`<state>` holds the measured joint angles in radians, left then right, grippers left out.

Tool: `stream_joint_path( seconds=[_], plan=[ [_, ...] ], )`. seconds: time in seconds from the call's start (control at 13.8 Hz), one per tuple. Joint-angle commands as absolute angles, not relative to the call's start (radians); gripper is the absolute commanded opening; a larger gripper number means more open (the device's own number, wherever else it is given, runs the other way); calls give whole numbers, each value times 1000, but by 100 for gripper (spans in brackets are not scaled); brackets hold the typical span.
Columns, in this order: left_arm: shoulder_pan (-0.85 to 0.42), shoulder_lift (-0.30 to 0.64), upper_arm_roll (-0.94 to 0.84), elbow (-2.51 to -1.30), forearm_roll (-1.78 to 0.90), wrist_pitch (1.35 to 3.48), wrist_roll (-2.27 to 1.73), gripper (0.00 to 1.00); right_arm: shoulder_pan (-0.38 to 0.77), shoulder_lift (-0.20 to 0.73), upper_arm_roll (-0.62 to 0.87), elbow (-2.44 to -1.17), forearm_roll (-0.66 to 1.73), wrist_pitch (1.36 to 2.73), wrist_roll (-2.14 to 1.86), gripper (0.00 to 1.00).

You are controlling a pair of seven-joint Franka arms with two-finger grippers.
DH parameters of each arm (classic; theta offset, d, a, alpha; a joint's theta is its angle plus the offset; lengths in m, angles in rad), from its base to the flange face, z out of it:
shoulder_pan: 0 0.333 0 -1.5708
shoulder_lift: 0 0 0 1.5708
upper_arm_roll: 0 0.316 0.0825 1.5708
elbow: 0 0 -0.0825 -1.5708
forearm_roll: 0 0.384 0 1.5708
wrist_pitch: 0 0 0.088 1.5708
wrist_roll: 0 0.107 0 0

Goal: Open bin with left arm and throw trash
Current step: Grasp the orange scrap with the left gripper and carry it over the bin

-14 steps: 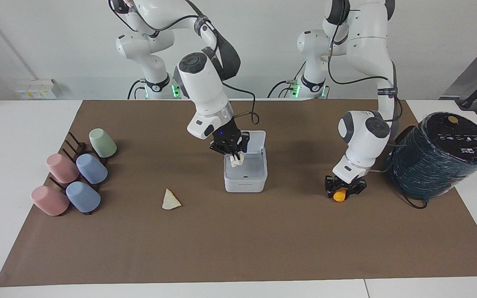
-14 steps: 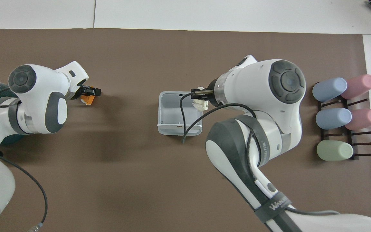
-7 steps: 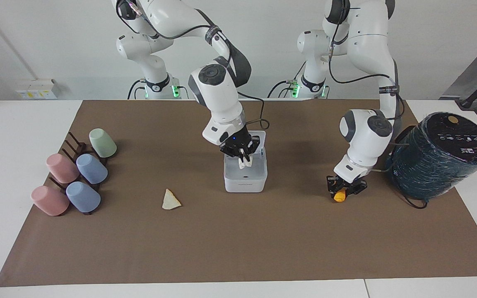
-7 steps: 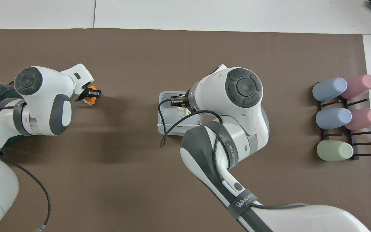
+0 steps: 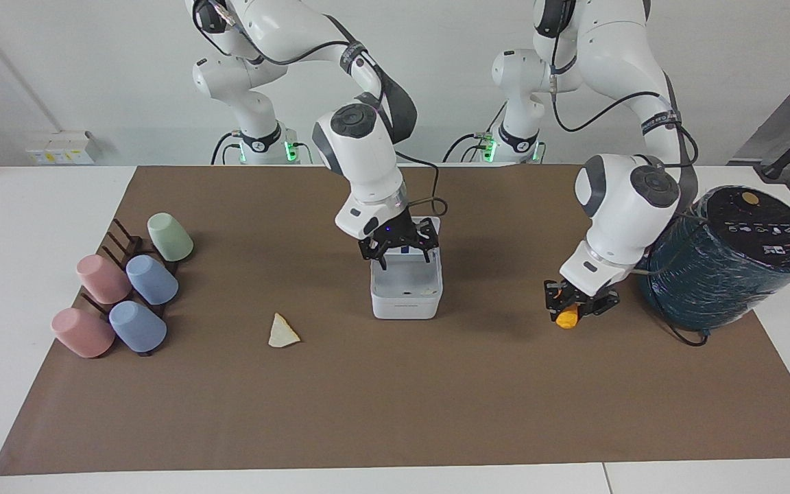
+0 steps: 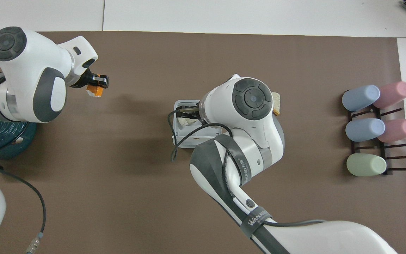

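Observation:
The white bin [image 5: 405,300] stands mid-mat with its lid [image 5: 431,228] raised on the side nearer the robots. My right gripper [image 5: 400,252] hangs open just over the bin's opening. The white paper wad [image 6: 186,121] lies inside the bin [image 6: 176,135]. My left gripper [image 5: 572,307] is shut on the orange lump [image 5: 566,318] and holds it a little above the mat, beside the teal cylinder; both also show in the overhead view [image 6: 97,84], the lump [image 6: 94,91] between the fingers. The cream triangular piece [image 5: 283,331] lies on the mat toward the right arm's end.
A large dark teal cylinder with a black top [image 5: 731,257] lies at the left arm's end of the mat. A dark rack with pink, blue and green cups [image 5: 124,288] sits at the right arm's end. A brown mat [image 5: 395,412] covers the table.
My right gripper opened over the bin and let the paper wad drop inside. My left gripper rose off the mat with the orange lump in it.

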<state>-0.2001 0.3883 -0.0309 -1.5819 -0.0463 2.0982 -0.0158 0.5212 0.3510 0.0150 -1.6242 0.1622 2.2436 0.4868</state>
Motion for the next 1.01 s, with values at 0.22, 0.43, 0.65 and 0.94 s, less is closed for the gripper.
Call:
stream_joint_path(
  seconds=[0.22, 0.43, 0.65, 0.94],
  plan=[
    [-445, 385, -18, -1545, -34, 2065, -406, 0, 339, 278, 20, -1644, 107, 2229, 425, 100],
    [-530, 384, -18, -1549, -34, 2103, -486, 0, 249, 242, 21, -1762, 106, 2241, 101, 100],
    [-563, 380, -20, -1560, -35, 2103, -494, 27, 190, 252, 21, -1824, 106, 2272, -140, 100],
    [-592, 376, -17, -1562, -32, 2088, -502, 100, 170, 287, 21, -1940, 106, 2443, -359, 100]
  ],
)
